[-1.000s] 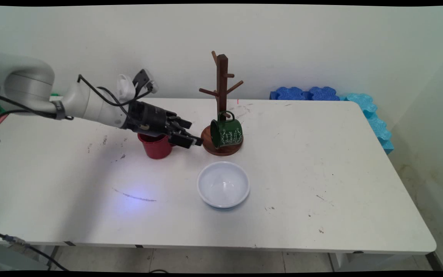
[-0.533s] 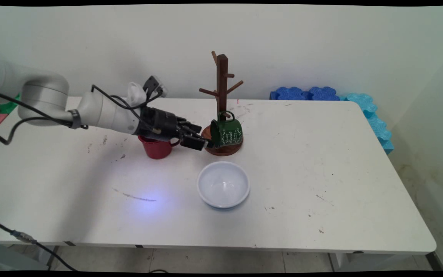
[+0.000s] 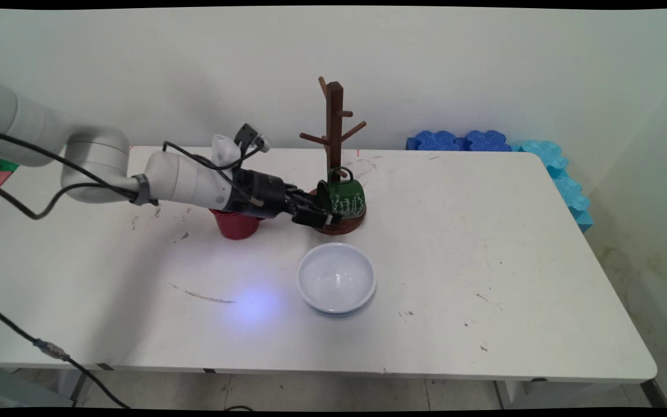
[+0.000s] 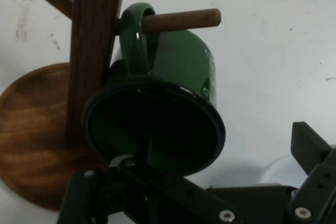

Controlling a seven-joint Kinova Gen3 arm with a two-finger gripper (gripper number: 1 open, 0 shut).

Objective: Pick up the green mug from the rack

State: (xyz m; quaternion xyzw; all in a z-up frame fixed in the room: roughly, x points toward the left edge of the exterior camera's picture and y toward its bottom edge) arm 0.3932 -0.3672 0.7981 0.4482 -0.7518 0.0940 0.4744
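A green enamel mug hangs by its handle from a low peg of the wooden mug tree, with its mouth tilted to the left. My gripper reaches in from the left at the mug's mouth and is open. In the hand view the green mug fills the middle, its handle looped over the peg beside the mug tree's trunk. One finger stands in front of or inside the dark mouth. The other finger is well off to the right, outside the mug.
A red cup stands on the table under my forearm, left of the tree's round base. A white bowl sits nearer the front. Blue foam pieces and cyan ones line the table's back right edge.
My arm has moved to the right. The gripper went from beside the red cup to the green mug's mouth. The mug, bowl and cup have stayed put.
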